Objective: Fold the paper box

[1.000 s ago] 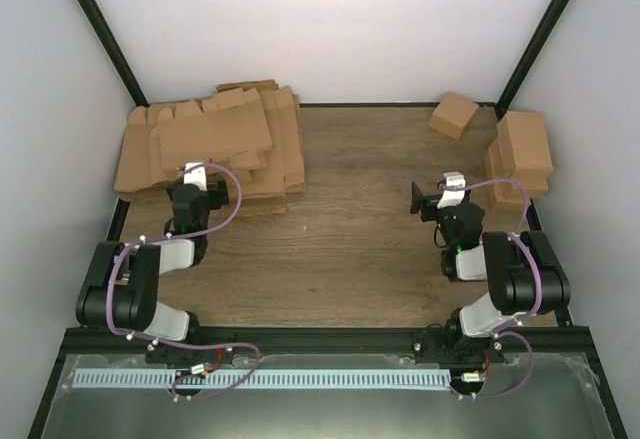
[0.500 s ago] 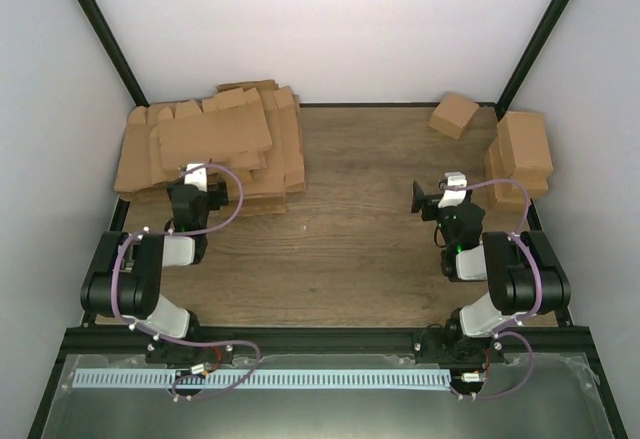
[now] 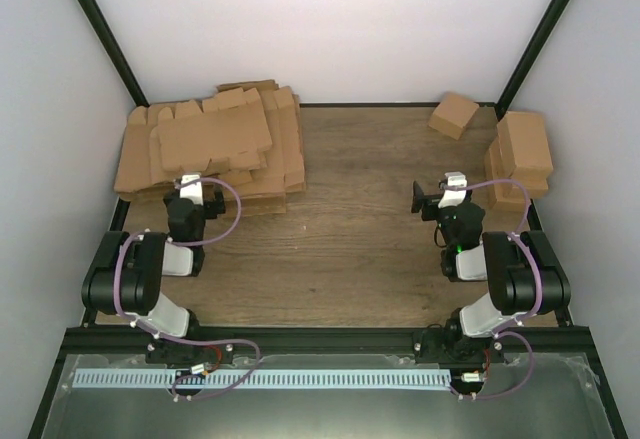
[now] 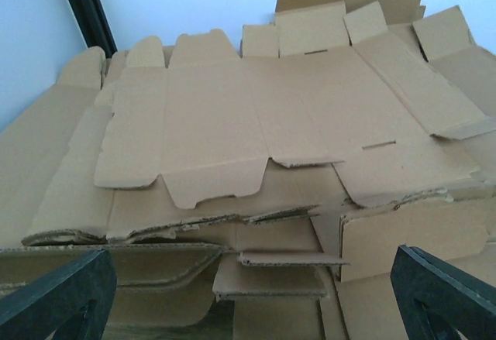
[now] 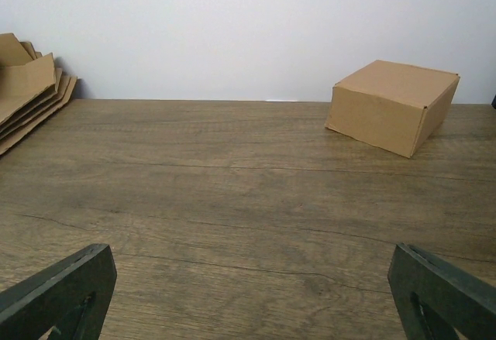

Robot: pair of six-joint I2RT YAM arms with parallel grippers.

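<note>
Paper box (image 4: 256, 115) flat atop the pile (image 4: 70, 200), just beyond the empty, wide-apart left claw (image 4: 252, 293)

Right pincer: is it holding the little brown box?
No, the right pincer is open and empty, and the small cardboard box sits apart from it, farther back on the wooden table.

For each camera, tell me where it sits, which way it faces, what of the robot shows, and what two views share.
Top: above and behind the robot, looking down at the table; left arm and right arm whole, left gripper and right gripper open.
Left wrist: on the left arm, facing the cardboard pile close up; only its fingertips show.
Right wrist: on the right arm, facing across the table to the small box and back wall; only fingertips.
Shared: the small box appears in top and right wrist views.
</note>
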